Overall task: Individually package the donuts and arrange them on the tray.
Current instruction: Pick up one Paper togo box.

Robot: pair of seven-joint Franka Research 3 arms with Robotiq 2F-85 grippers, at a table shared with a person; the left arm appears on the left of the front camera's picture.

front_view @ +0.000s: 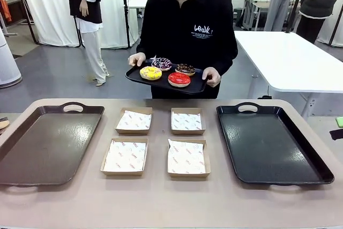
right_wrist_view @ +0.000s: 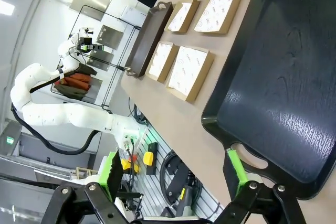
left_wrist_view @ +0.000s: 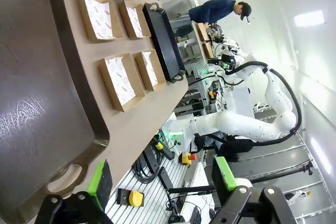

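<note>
Four donuts lie on a small black serving tray (front_view: 197, 87) that a person holds in both hands beyond the table's far edge: yellow (front_view: 150, 72), red (front_view: 179, 79), sprinkled (front_view: 162, 63) and dark chocolate (front_view: 185, 69). On the table a large brown tray (front_view: 45, 143) lies at the left and a large black tray (front_view: 270, 143) at the right, both bare. My left gripper (left_wrist_view: 163, 179) hangs open off the table's near left end, beside the brown tray (left_wrist_view: 37, 103). My right gripper (right_wrist_view: 173, 171) is open off the near right end, by the black tray (right_wrist_view: 283, 77).
Four shallow paper-lined cardboard boxes sit in a two-by-two block between the trays: far left (front_view: 134, 120), far right (front_view: 187, 121), near left (front_view: 124, 156), near right (front_view: 187, 158). A white table (front_view: 289, 60) stands behind at the right. Other people stand farther back.
</note>
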